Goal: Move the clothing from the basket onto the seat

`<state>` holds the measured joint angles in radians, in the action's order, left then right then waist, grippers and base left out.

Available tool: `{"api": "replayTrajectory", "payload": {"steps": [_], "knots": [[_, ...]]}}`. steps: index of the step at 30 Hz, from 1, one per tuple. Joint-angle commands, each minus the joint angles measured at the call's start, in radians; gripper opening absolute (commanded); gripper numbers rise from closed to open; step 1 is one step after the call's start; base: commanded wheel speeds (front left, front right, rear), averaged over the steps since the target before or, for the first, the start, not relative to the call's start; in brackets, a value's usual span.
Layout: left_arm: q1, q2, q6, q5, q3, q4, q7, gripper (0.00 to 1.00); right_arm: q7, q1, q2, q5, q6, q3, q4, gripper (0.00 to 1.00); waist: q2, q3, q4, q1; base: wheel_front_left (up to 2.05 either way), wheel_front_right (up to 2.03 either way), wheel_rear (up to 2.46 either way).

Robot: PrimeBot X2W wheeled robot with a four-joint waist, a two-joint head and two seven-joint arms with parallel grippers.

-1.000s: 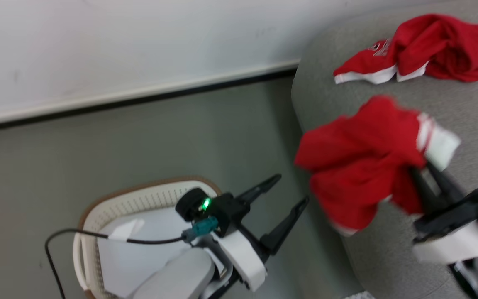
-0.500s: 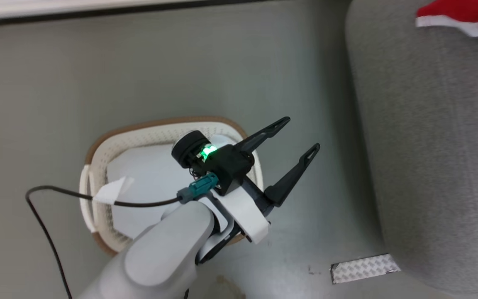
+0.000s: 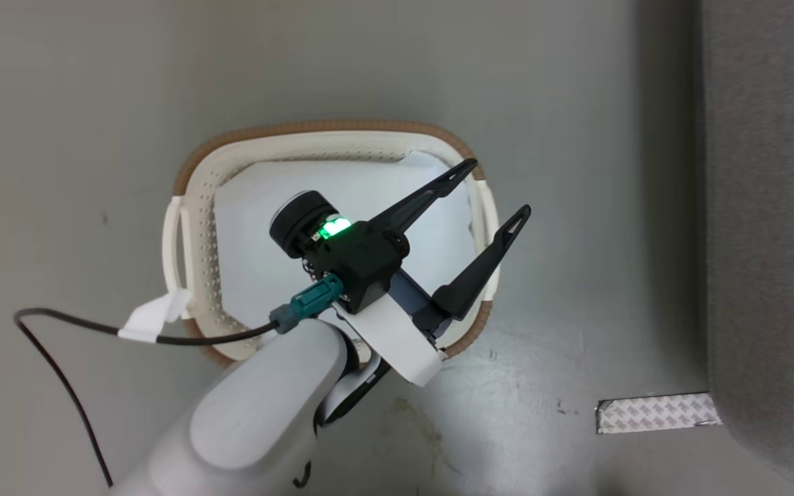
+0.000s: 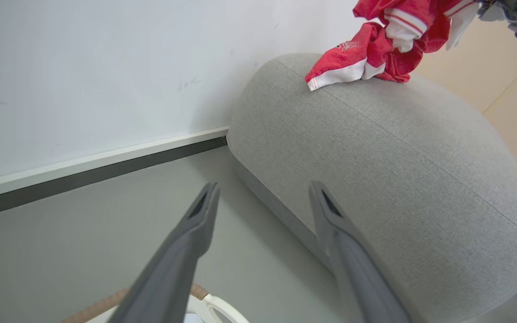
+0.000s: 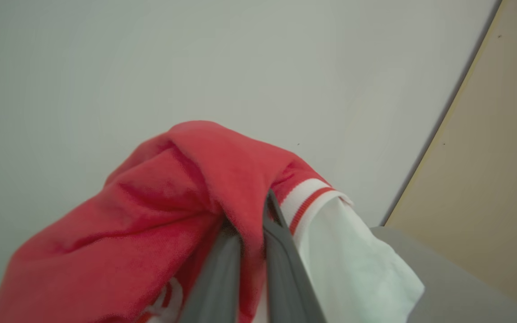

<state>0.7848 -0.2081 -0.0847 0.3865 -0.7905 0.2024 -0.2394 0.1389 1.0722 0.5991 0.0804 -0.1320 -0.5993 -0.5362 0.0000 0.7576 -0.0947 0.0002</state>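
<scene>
Over the basket (image 3: 328, 143), our left fingers (image 3: 493, 251) stayed apart. Our head had tipped down; it looked emptied, our right fingers (image 5: 281, 251) clamped on clothing (image 5: 173, 188) near the seat (image 4: 397, 157).

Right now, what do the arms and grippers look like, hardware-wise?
Left gripper: two long dark tapered fingers with slotted tips, black body with a green light and round black knob, white wrist bracket, pale grey rounded forearm. A teal connector feeds a black cable wearing a white tape tag. Right gripper: dark grey fingers.
</scene>
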Motion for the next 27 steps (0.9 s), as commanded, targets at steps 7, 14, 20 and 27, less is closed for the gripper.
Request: {"api": "replayTrajectory", "payload": {"steps": [7, 14, 20, 27], "knots": [[-0.033, -0.017, 0.015, 0.0, -0.003, -0.002, -0.008, 1.0, 0.029, -0.038, -0.087, -0.177, 0.003, -0.177, -0.157, 0.0, 0.0, 0.032, 0.035, -0.0002, 0.0, 0.0, 0.0], [-0.057, -0.032, 0.029, 0.008, 0.01, 0.013, -0.016, 1.0, 0.09, -0.06, -0.154, -0.28, 0.003, -0.23, -0.225, 1.0, 0.0, -0.034, 0.025, -0.0002, 0.0, 0.0, 0.0], [-0.117, -0.033, 0.044, 0.042, 0.04, 0.036, -0.024, 1.0, 0.12, -0.164, -0.21, -0.285, 0.003, -0.144, -0.199, 1.0, 0.0, -0.156, 0.006, -0.0002, 0.0, 0.0, 0.0], [-0.256, -0.047, 0.087, 0.057, 0.128, 0.048, -0.025, 1.0, 0.126, -0.438, -0.333, -0.162, 0.003, 0.038, 0.021, 1.0, 0.0, -0.341, -0.006, -0.0002, 0.0, 0.0, 0.0]]}}
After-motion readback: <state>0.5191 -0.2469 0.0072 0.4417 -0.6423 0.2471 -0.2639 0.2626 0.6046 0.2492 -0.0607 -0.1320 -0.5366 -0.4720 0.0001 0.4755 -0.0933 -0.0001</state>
